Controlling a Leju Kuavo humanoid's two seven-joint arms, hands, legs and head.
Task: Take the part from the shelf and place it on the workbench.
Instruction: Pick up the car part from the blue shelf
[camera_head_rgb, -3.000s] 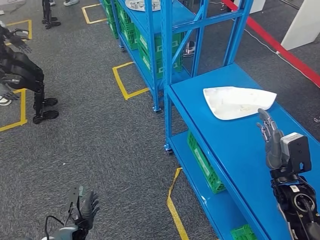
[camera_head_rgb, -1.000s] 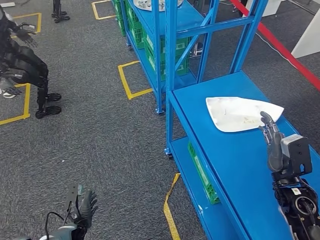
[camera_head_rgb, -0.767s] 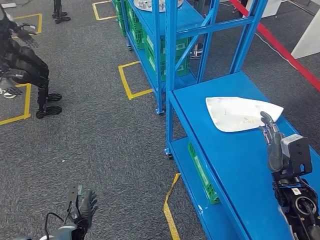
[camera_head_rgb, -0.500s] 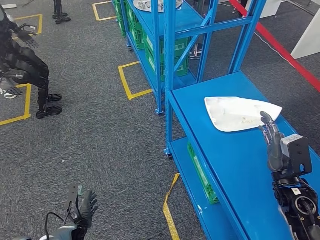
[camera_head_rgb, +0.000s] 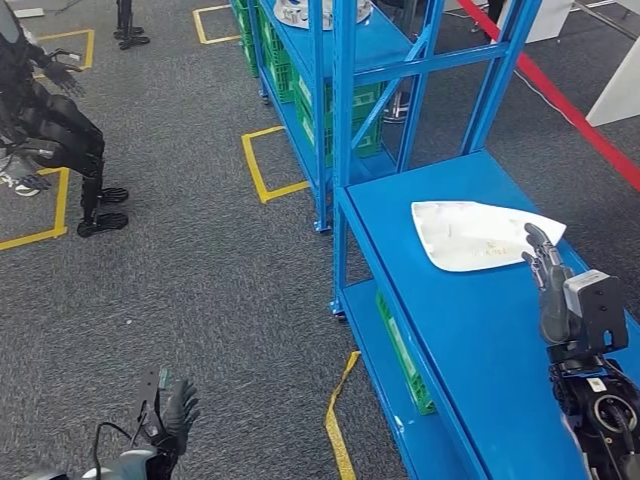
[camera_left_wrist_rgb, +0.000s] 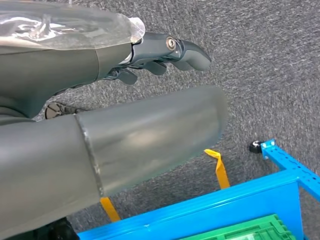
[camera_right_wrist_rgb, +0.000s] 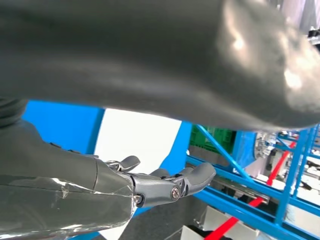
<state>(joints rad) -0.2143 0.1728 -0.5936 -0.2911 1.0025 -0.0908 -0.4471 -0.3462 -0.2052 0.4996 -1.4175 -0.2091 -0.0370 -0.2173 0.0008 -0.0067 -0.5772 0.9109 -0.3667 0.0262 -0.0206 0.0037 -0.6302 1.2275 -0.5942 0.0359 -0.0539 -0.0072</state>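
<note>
Head view first: the white part (camera_head_rgb: 477, 234) lies flat on the top deck of the blue shelf (camera_head_rgb: 453, 330), towards the deck's far right edge; its long axis runs across the deck from side to side, with the broad rounded end towards the deck's left edge and the narrow pointed tip towards the right edge; the right hand (camera_head_rgb: 549, 283) stands over the deck just beside that pointed tip, fingers apart and raised, holding nothing, though whether the fingertips touch the part cannot be told; the left hand (camera_head_rgb: 172, 418) hangs low over the grey carpet (camera_head_rgb: 196, 270), well apart from the shelf, fingers spread and empty; green crates (camera_head_rgb: 401, 352) sit on the lower deck; yellow tape (camera_head_rgb: 266, 170) marks squares on the carpet; a second blue rack (camera_head_rgb: 317, 60) stands beyond; another dark robot (camera_head_rgb: 53, 130) stands at the far left.

Left wrist view: the left hand (camera_left_wrist_rgb: 113, 115) shows its thick thumb and darker fingers stretched out over the carpet, nothing between them; a blue shelf corner and a green crate lie below.

Right wrist view: the right hand (camera_right_wrist_rgb: 124, 165) has its fingers extended and parted, empty; the white part (camera_right_wrist_rgb: 139, 135) shows just past them on the blue deck.
</note>
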